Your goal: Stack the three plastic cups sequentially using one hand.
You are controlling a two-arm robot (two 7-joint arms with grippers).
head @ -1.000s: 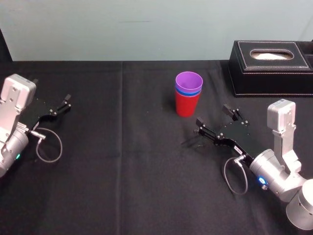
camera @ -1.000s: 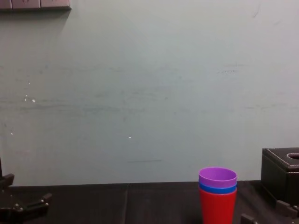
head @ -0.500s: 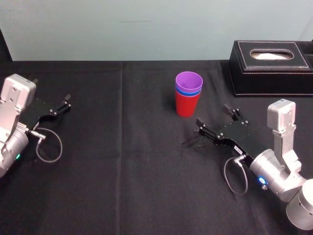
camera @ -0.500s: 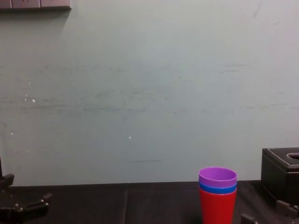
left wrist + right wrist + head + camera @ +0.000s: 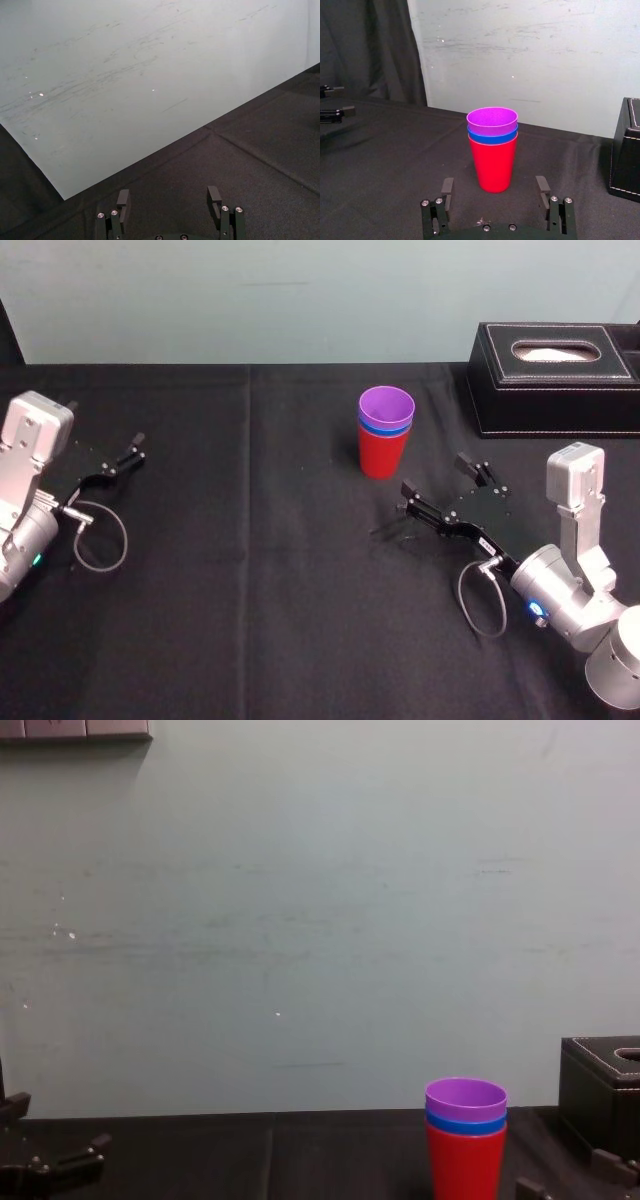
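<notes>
**Three cups in one stack, both grippers open and empty**

We count three cups, and they stand nested as one upright stack on the black table (image 5: pixel 250 570). The red cup (image 5: pixel 381 455) is at the bottom, the blue cup (image 5: pixel 385 427) sits inside it with a narrow band of its rim showing, and the purple cup (image 5: pixel 387 405) is on top. The stack stands near the middle of the table, toward the far edge. We count one black box (image 5: pixel 555 375), which sits well apart at the stack's right. There are two grippers.

The right gripper (image 5: pixel 437 476) has its jaws spread wide and holds nothing. It touches no cup. It lies near the stack, on the robot's side and a little to the right, low over the cloth. In the right wrist view the stack stands beyond the spread jaws, centred between them. Its arm reaches in from the lower right, and a grey cable (image 5: pixel 480 600) loops behind the wrist.

The left gripper (image 5: pixel 168 195) is parked at the table's far left. Its jaws are also apart and empty.
</notes>
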